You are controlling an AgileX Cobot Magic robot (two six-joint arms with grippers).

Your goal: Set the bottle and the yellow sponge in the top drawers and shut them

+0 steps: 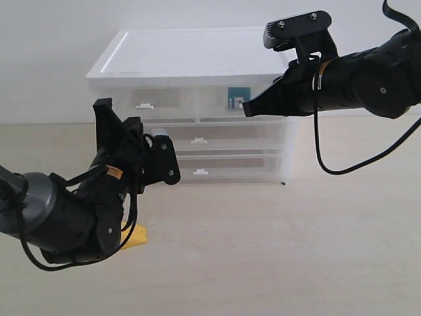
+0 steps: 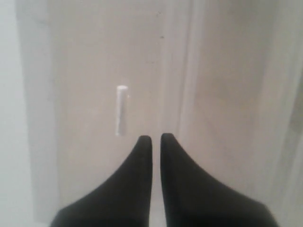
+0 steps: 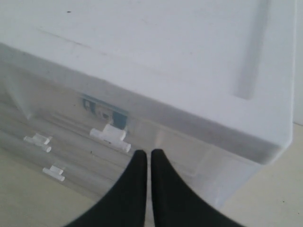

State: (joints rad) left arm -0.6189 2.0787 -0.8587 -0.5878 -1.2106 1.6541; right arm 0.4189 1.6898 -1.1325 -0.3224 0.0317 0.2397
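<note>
Two jobs look left to you: stowing the sponge and shutting the drawers. The white plastic cabinet (image 1: 191, 49) stands at the back of the pale table (image 1: 276, 263). Of its half-width translucent top drawers, the left top drawer (image 1: 164, 99) and the right top drawer (image 1: 214, 99) both look about flush with the front. I cannot tell whether the right one is fully home.

Your right gripper (image 1: 247, 109) has its black fingers pressed together on nothing, its tip just beside that drawer's small white tab handle (image 3: 110, 136). Your left gripper (image 2: 152, 138) is also closed and empty. It faces a translucent drawer front with a white tab (image 2: 121, 109) near the fingertips, but I cannot tell which drawer.

The small white bottle with the teal-blue label (image 1: 237, 99) shows through the right top drawer's front, so it is inside. The yellow-orange foam wedge sponge (image 1: 136, 237) lies on the table under your left arm, apart from the cabinet.

If you push the right drawer, press squarely beside the tab handle, not at a corner, so it does not skew. For the left drawer, part the fingers first, take the tab and pull straight out.
</note>
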